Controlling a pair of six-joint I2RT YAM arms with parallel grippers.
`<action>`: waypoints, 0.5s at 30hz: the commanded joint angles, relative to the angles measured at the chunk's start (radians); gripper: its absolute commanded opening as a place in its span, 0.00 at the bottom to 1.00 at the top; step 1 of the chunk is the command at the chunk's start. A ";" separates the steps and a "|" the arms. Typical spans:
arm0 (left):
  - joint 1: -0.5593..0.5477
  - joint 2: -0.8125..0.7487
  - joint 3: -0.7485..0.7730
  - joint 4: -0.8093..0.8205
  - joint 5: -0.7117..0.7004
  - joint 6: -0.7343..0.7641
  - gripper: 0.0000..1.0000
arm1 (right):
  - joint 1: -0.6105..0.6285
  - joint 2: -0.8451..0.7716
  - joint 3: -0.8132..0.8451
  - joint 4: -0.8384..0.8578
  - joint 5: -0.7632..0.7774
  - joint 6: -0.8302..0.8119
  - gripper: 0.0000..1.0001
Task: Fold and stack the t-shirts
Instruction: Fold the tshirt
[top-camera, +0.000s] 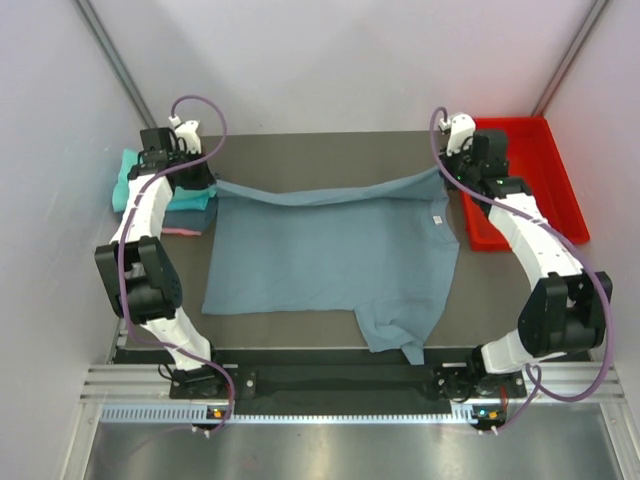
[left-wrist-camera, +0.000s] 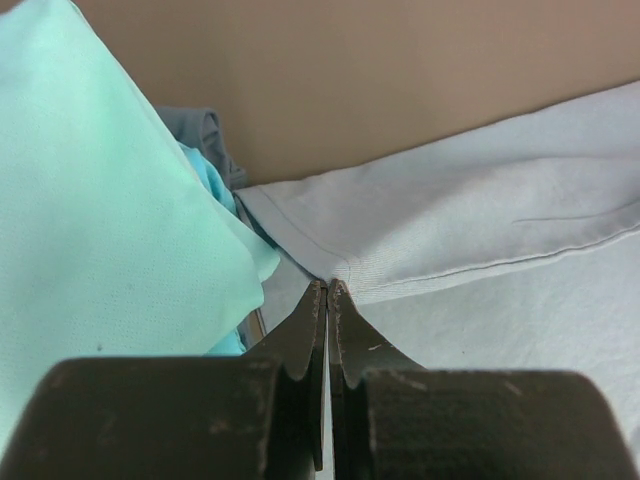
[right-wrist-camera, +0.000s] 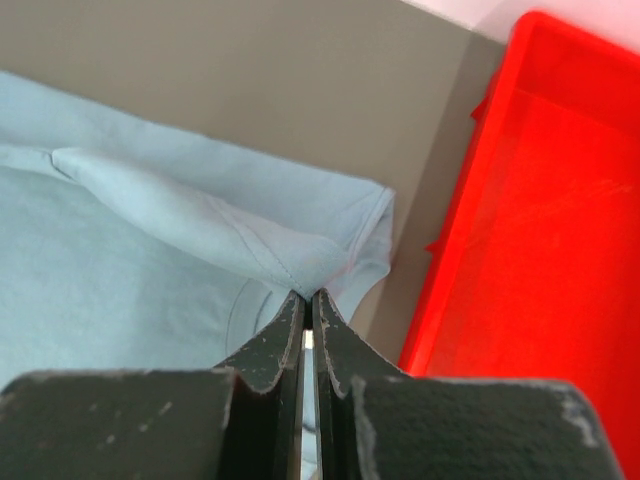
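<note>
Left of red tray (top-camera: 560, 170), grey-blue t-shirt (top-camera: 330, 250) lies spread on desk (top-camera: 300, 150). Right jaws clamp its corner just beside tray; left jaws clamp corner farthest from tray, against folded teal stack (top-camera: 125, 185). Risk: thin pinch slips under tension, or pull drags stack.

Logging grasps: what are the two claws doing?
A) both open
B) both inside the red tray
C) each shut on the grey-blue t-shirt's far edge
C: the left claw and right claw are closed on the hem of the grey-blue t-shirt, whose far edge stretches between them.
</note>
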 joint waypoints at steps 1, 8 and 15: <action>0.003 -0.034 -0.010 -0.009 -0.005 0.002 0.00 | -0.005 -0.051 -0.023 0.008 -0.018 0.010 0.00; 0.003 -0.022 -0.043 -0.078 -0.035 0.015 0.00 | -0.005 -0.070 -0.083 0.000 -0.033 0.018 0.00; 0.003 -0.033 -0.125 -0.075 -0.034 0.001 0.00 | -0.005 -0.104 -0.159 -0.012 -0.052 0.027 0.00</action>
